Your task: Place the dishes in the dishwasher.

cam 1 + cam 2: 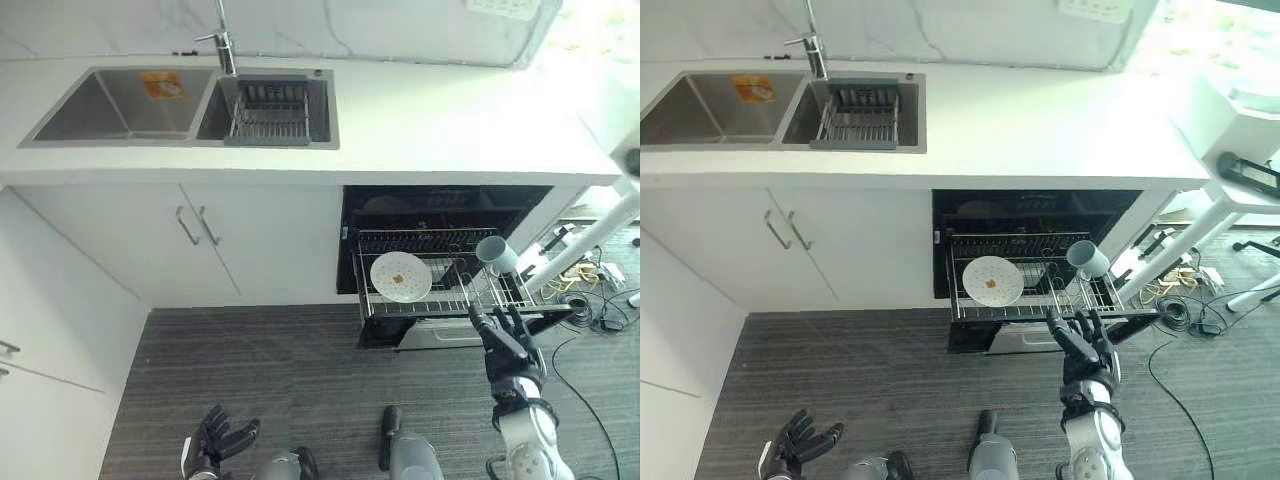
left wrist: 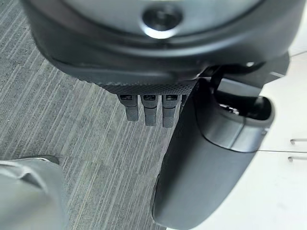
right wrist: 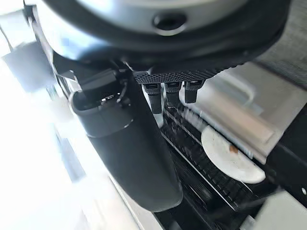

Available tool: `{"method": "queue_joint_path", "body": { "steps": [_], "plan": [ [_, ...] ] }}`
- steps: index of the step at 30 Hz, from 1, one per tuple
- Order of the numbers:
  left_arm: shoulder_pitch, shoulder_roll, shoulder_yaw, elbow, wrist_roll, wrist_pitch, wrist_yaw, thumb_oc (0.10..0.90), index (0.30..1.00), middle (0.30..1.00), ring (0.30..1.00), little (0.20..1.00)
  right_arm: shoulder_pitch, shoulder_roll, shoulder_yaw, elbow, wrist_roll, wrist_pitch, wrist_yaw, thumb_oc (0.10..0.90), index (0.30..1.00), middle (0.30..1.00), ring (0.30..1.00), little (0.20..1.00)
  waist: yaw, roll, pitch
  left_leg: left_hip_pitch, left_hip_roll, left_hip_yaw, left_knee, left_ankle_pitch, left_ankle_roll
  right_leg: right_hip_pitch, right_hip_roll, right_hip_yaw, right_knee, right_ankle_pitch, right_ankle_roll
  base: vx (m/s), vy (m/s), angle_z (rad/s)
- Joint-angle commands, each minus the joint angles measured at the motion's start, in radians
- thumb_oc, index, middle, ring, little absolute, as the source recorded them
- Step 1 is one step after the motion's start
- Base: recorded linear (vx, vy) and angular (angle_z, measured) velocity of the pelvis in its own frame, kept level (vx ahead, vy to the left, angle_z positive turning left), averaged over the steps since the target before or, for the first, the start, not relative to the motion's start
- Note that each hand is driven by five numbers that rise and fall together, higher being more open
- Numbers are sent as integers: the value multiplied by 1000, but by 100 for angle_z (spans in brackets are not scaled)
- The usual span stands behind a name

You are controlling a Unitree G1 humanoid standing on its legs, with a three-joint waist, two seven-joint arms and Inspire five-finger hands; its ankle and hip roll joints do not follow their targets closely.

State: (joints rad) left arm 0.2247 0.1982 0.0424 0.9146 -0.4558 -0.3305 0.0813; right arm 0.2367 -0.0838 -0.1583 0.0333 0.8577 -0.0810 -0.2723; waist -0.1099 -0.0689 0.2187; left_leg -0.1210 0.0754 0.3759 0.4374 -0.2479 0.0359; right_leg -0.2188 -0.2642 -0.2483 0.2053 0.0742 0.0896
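Head eyes look down, sharing dishwasher rack (image 1: 440, 290); wrist views close.

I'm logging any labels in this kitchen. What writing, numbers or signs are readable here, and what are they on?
Nothing here can be read.
Orange sticker in the left sink basin: any print on it is too small and blurred to make out.
Plate and cup in the dishwasher rack: no writing visible.
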Motion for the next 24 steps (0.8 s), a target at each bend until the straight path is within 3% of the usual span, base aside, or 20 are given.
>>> {"method": "queue_joint_path", "body": {
  "steps": [1, 2, 3, 4, 17, 24],
  "plan": [
    [17, 23, 6, -52, 8, -98, 36, 800, 900, 900, 900, 900, -110, -56, -44, -40, 128, -198, -6, 800, 900, 900, 900, 900, 15, 34, 7, 143, 6, -172, -137, -100, -33, -19, -25, 16, 95, -68, 119, 29, 64, -23],
    [18, 21, 6, -51, 7, -99, 36, 800, 900, 900, 900, 900, -94, -32, -39, -9, 202, -208, 1, 800, 900, 900, 900, 900, 9, 37, 6, 148, 2, -166, -137, -103, -31, -19, -27, 15, 95, -66, 119, 27, 45, -6],
    [18, 22, 4, -53, 7, -95, 38, 800, 900, 900, 900, 900, -87, -24, -34, 8, 210, -209, 3, 695, 742, 742, 742, 742, 7, 38, 5, 150, 0, -164, -137, -104, -30, -18, -28, 15, 95, -65, 119, 0, 0, 0],
    [19, 25, -4, -55, 6, -88, 39, 800, 900, 900, 900, 900, -83, -20, -24, 46, 210, -200, -1, 400, 300, 300, 300, 300, 6, 39, 5, 154, -3, -162, -137, -104, -29, -16, -30, 12, 95, -63, 118, 0, 0, 0],
    [-33, 75, -63, 23, 8, -67, 27, 800, 900, 900, 900, 900, -201, -44, -31, 342, 483, -171, 37, 400, 300, 300, 300, 300, 57, 47, -25, 171, -11, -188, -137, -102, -47, 9, -48, -49, 95, -63, 116, 30, -40, 6],
    [-50, 103, -78, 92, 18, -68, 11, 800, 900, 900, 900, 900, -278, -107, -90, 510, 597, -84, 70, 400, 300, 300, 300, 300, 97, 46, -49, 185, -12, -216, -137, -102, -59, 29, -57, -85, 95, -59, 114, 57, -57, 15]
  ]
}}
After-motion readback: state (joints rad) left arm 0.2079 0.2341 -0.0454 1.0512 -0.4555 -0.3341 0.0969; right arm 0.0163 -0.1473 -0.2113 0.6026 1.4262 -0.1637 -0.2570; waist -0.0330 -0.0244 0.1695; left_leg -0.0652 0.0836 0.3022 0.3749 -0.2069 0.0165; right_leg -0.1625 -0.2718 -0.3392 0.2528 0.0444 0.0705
